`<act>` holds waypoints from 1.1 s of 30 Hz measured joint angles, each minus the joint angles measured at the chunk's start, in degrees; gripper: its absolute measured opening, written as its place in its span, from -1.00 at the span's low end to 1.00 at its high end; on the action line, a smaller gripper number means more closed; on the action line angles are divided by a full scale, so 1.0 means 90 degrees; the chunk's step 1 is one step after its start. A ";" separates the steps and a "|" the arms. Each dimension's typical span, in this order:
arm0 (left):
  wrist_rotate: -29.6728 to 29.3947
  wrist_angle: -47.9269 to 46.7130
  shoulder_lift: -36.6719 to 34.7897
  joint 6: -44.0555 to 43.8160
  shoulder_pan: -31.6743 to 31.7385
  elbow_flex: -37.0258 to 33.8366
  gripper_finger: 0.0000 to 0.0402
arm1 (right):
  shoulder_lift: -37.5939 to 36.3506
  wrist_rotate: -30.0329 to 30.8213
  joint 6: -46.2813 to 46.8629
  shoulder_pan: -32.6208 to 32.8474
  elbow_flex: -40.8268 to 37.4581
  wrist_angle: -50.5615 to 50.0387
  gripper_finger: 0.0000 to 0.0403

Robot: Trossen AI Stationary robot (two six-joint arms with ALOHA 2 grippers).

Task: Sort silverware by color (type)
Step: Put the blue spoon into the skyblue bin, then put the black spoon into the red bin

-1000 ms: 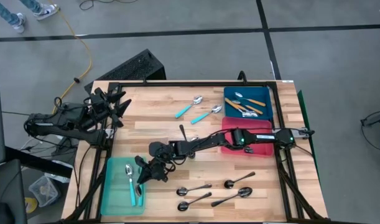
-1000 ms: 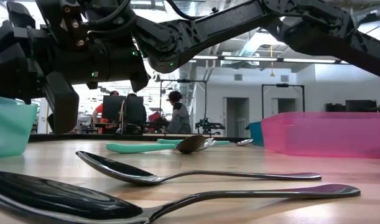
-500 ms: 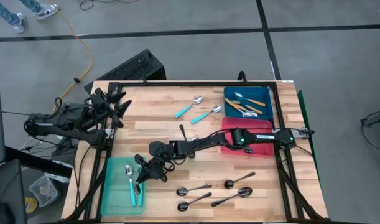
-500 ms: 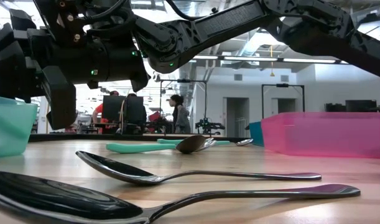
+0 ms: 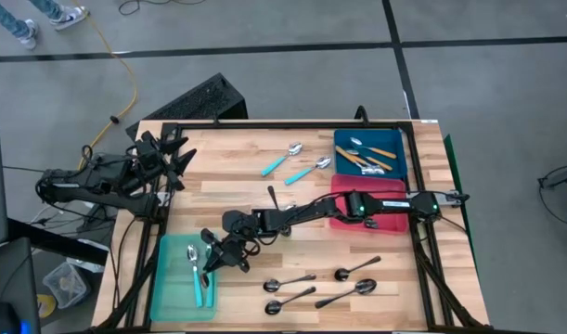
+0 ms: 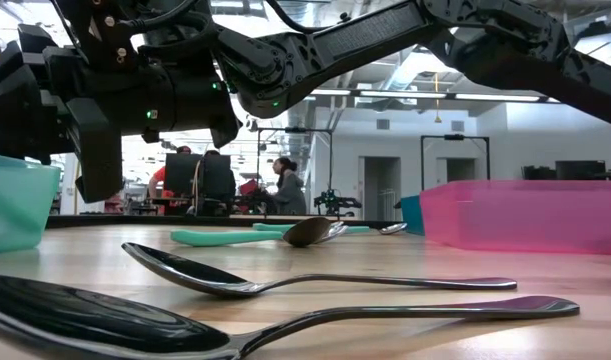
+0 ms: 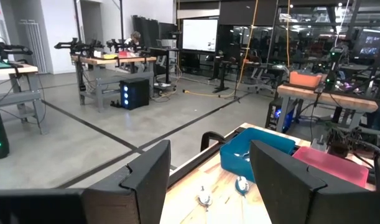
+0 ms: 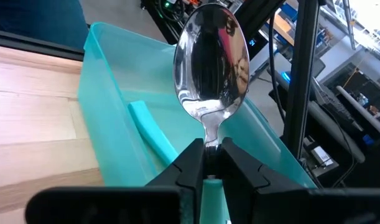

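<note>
Right end effector [image 8: 207, 163] clamps teal spoon [image 8: 211, 62], handle hidden.

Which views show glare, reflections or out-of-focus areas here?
Right wrist view: the held spoon mirrors the room in its bowl. Low view: the nearest dark spoon is soft and close, and bright windows behind silhouette the right tool. High view: evenly lit, no strong glare.
</note>
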 joint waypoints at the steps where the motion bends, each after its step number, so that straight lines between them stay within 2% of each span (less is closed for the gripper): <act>1: 0.0000 0.0000 0.0000 -0.0002 0.0000 0.0000 0.02 | 0.0000 0.0001 0.0000 -0.0001 0.0000 0.0001 -0.62; 12: 0.0000 0.0002 0.0000 -0.0015 0.0000 0.0000 0.02 | 0.0000 0.0299 0.0015 0.0004 0.0000 0.0008 -0.28; 16: 0.0000 0.0002 0.0000 0.0059 0.0000 0.0000 0.02 | 0.0000 0.0300 0.0021 0.0010 0.0000 0.0200 -0.22; 21: 0.0000 0.0000 0.0000 0.0104 0.0000 0.0000 0.02 | -0.0105 0.0299 0.0893 0.0018 -0.0002 0.0713 -0.21; 26: 0.0000 -0.0028 0.0000 0.0185 0.0000 0.0000 0.02 | -0.0610 0.0299 0.1758 -0.0070 -0.0005 0.0685 -0.22; 30: -0.0001 -0.0114 -0.0002 0.0211 0.0000 0.0000 0.02 | -0.1185 0.0492 0.2301 -0.0232 0.0005 -0.0309 -0.22; 33: 0.0000 -0.0160 -0.0002 0.0223 0.0000 -0.0002 0.02 | -0.1703 0.0754 0.2280 -0.0396 0.0000 -0.1744 -0.23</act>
